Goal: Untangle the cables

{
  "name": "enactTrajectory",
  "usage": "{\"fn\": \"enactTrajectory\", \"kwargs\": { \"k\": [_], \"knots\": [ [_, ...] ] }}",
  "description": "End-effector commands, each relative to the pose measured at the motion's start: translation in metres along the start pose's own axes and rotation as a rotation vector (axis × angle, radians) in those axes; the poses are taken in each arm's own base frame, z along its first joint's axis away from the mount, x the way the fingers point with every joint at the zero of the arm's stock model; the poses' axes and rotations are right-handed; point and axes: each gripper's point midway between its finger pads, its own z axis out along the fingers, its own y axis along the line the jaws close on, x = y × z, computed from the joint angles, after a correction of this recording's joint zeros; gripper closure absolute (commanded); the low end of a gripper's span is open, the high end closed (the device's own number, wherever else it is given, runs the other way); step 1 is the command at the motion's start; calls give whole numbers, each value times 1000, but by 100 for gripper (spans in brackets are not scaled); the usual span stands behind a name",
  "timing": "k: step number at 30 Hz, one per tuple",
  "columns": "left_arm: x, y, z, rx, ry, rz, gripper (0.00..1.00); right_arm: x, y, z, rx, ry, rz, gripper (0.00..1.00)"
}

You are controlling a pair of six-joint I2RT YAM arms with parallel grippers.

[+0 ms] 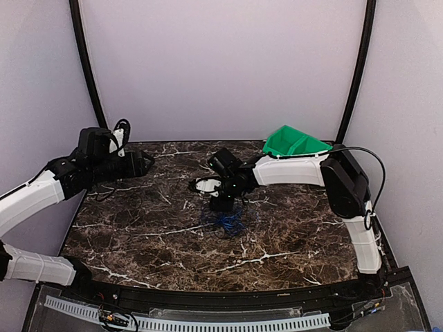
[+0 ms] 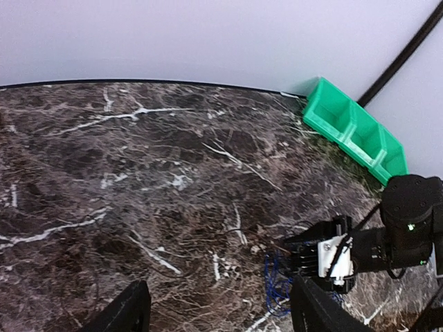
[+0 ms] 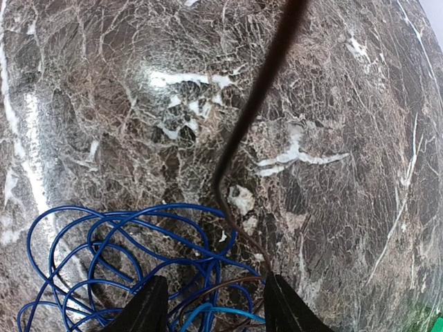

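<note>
The right jaws are hanging low over the tangle of thin bright-blue and dark flexible cables [image 1: 226,223], which is lying near the middle of the brown marble-patterned desk [image 1: 138,235]. In the right wrist view their two black fingers [image 3: 149,306] are standing apart and gripping nothing. Blue loops and one dark strand [image 3: 252,111] are crossing the gap between them. That strand is rising out of the clump toward the camera, and I cannot tell what is holding it up. The left jaws are moving over the desk's left rear, well apart from the clump, with their fingers [image 2: 128,311] spread wide and empty. The green plastic divided bin [image 1: 294,142] is sitting at the right rear corner.

The step in hand is looking like the picking of a single strand. To do it well, the right jaws should be closing on the dark strand alone, where it is leaving the blue loops, not on a bundle. A slow, steady pull away from the clump would be letting the loops slip free instead of cinching into a knot. The left jaws could be pinning the blue mass down as an anchor.
</note>
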Motion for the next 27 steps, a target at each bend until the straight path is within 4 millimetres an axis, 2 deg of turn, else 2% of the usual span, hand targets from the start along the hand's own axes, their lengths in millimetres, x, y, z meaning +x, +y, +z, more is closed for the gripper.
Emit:
{"fn": "enactTrajectory", "kwargs": {
  "k": [1, 7, 14, 15, 16, 18, 21, 24, 27],
  "knots": [
    [28, -37, 19, 238, 103, -30, 28, -8, 3, -12, 9, -20, -20, 50],
    [54, -39, 39, 295, 129, 154, 29, -15, 6, -20, -6, -45, -26, 50],
    [82, -27, 63, 206, 148, 356, 28, -16, 11, -20, -31, -48, -25, 51],
    [82, -27, 66, 202, 138, 384, 27, -15, 13, -20, -37, -46, -24, 51],
    [83, -27, 68, 201, 122, 399, 11, -15, 14, -20, -43, -45, -23, 51],
    [80, -21, 73, 161, 66, 447, 2, -16, 15, -21, -54, -50, -18, 51],
    [76, -18, 79, 141, 11, 503, 1, -19, 20, -24, -79, -65, -12, 51],
    [66, -25, 86, 158, -35, 539, 5, -19, 23, -25, -95, -68, -7, 51],
    [64, -30, 100, 166, -31, 577, 10, -20, 26, -26, -111, -76, -5, 51]
  ]
}}
